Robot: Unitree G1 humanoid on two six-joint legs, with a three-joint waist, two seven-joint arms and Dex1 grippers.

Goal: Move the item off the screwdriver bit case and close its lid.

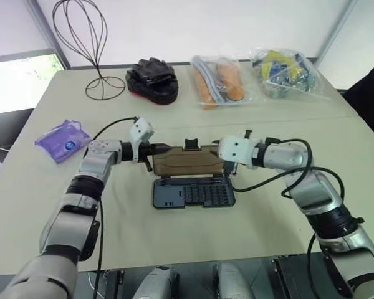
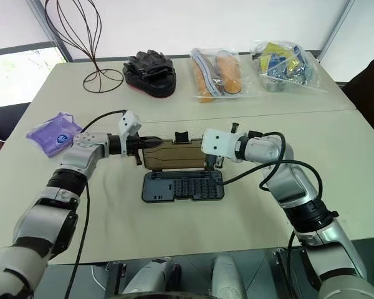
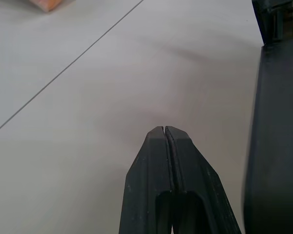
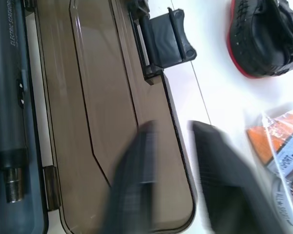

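The case [image 1: 193, 192] lies open in the middle of the worktop [image 1: 268, 224], a little toward the near edge. Its dark tray with the bits is on the near side, and the brown lid [image 1: 187, 163] is folded back flat toward the far edge, with the black latch [image 1: 191, 145] standing at its far rim. No loose item lies on the tray or on the lid, so I judge the first part of the task is done and closing is what remains

The left jaws are pressed together and point at the left end of the lid, probably to work as one blunt tip that goes under the rim and tips it up. I cannot tell if they touch it. The right jaws are spread and hang over the right end of the lid, pinching nothing. They look ready to take that rim or to steady it, so that the lid turns evenly on its hinge toward the tray
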